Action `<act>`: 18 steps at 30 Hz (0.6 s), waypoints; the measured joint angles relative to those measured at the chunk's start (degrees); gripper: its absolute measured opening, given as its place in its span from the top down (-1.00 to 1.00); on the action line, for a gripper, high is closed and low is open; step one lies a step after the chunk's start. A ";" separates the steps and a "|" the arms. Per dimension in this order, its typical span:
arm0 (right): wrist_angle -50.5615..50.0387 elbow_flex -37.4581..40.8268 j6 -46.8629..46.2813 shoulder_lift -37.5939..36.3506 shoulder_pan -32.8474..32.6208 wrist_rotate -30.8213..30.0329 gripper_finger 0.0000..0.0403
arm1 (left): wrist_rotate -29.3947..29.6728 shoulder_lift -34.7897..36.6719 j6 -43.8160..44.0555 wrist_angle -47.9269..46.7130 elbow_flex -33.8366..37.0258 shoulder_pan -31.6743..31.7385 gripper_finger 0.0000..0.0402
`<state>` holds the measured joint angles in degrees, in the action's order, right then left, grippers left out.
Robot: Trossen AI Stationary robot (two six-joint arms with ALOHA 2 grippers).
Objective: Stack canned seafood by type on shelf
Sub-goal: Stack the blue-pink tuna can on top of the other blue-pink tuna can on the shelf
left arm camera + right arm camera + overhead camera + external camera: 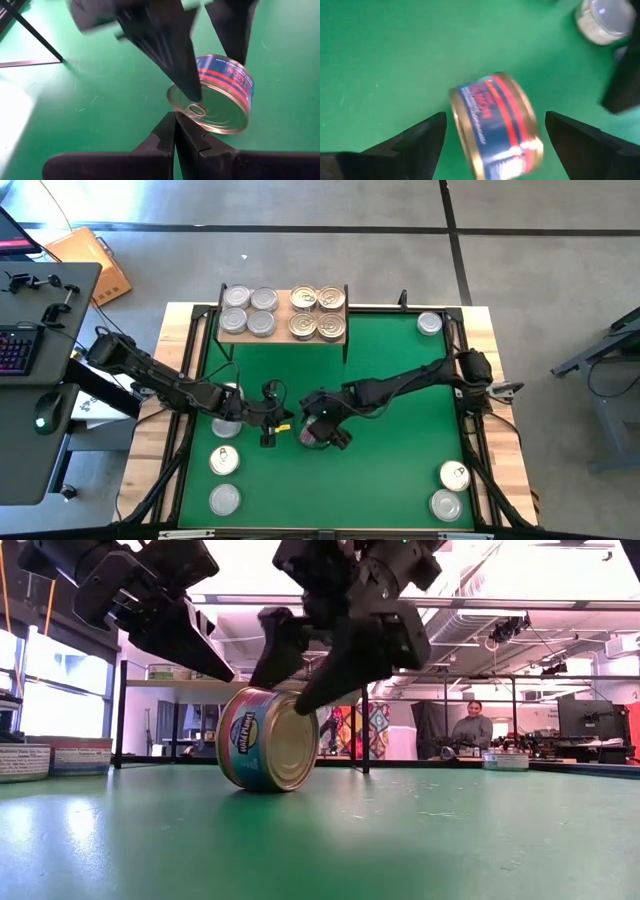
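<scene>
A tin with a gold pull-tab lid and a blue-and-red label [265, 740] stands on its side wall on the green mat, mid-table [312, 438]. My right gripper [322, 432] hangs over it, open, one finger on each flat side [495, 135]. My left gripper [175, 132] is shut and waits just left of the tin [270, 425], touching nothing. The light-wood shelf [283, 332] stands at the far edge. It carries silver-lidded tins [248, 310] on its left half and gold-lidded tins [318, 312] on its right. My right gripper comes from above, slanting down, and straddles the tin across its flat faces. One fingertip [192, 92] lies at the gold lid beside the pull tab [200, 109]; whether the other finger [230, 30] touches the tin's bottom I cannot tell. The tin rests on its side wall, slightly tilted.
Loose tins lie on the mat: several near the left edge [224, 461] [225, 500], two at the near right corner [455, 475] [445, 505], one at the far right [430, 323]. The shelf's black legs [35, 32] stand behind. A person sits in the room beyond [475, 725].
</scene>
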<state>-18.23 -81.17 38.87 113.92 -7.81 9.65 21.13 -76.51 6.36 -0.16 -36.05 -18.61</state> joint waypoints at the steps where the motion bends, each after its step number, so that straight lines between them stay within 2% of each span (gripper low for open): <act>1: 0.32 0.00 -0.31 0.77 0.02 0.72 -0.64 | -0.04 0.02 -0.01 0.05 0.00 0.18 1.00; 9: 7.58 0.04 -7.01 3.95 -0.19 2.82 -0.46 | -0.05 0.02 0.49 0.15 0.00 0.33 1.00; 13: 9.50 0.04 -10.12 3.84 -0.41 2.69 -0.22 | -0.03 0.02 0.49 0.13 0.00 0.33 1.00; 16: 9.35 -0.47 -13.54 3.82 -0.65 0.72 0.05 | 0.12 0.02 0.58 0.05 0.00 0.30 1.00; 18: 8.51 -1.27 -15.37 3.65 -0.84 -0.82 0.09 | 1.19 0.06 0.89 -0.25 0.00 -0.47 1.00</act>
<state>-9.72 -82.43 23.50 117.57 -8.66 8.83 22.32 -76.45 7.24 -0.41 -36.05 -19.09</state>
